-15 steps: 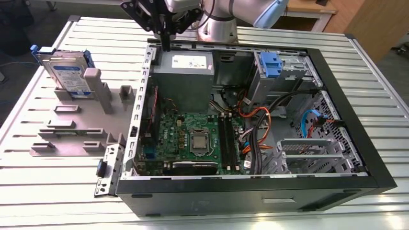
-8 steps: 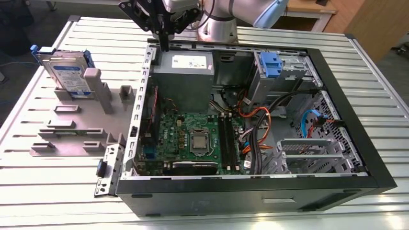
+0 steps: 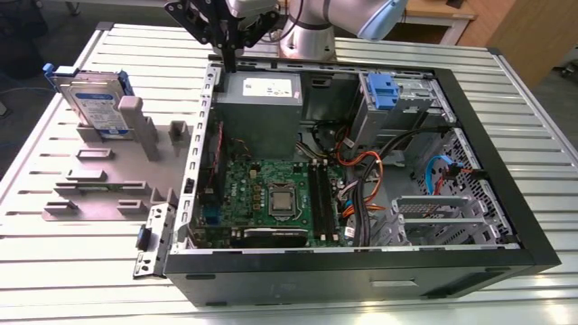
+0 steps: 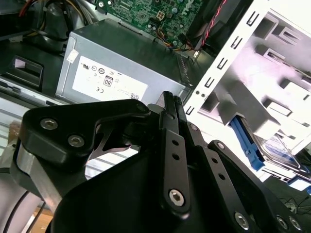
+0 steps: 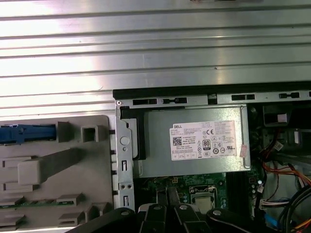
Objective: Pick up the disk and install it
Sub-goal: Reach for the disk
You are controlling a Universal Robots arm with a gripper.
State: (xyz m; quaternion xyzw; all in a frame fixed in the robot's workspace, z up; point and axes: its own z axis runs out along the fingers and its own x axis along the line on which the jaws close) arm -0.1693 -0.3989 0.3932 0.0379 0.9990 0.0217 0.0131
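Note:
The disk point(image 3: 95, 101), silver with a white-and-blue label and a blue frame, stands upright in a grey holder point(image 3: 118, 169) on the table, at the exterior view's left of the open computer case point(image 3: 505, 196). My gripper point(image 3: 231, 66) hangs above the case's far wall, over the power-supply box point(image 3: 260, 101), well apart from the disk. Its fingers are shut together with nothing between them. In the second wrist view the gripper point(image 4: 170, 97) points at the box's corner by the case's edge, with the disk point(image 4: 277, 150) off to the right. The first wrist view has the gripper point(image 5: 166, 191) and the disk's blue edge point(image 5: 19, 133).
Inside the case lie the motherboard point(image 3: 271, 196), bundles of cables point(image 3: 370, 176) and a metal drive cage point(image 3: 434, 217). A blue latch point(image 3: 382, 91) sits on the bay at the far corner. The ribbed metal table point(image 3: 91, 271) surrounds the case.

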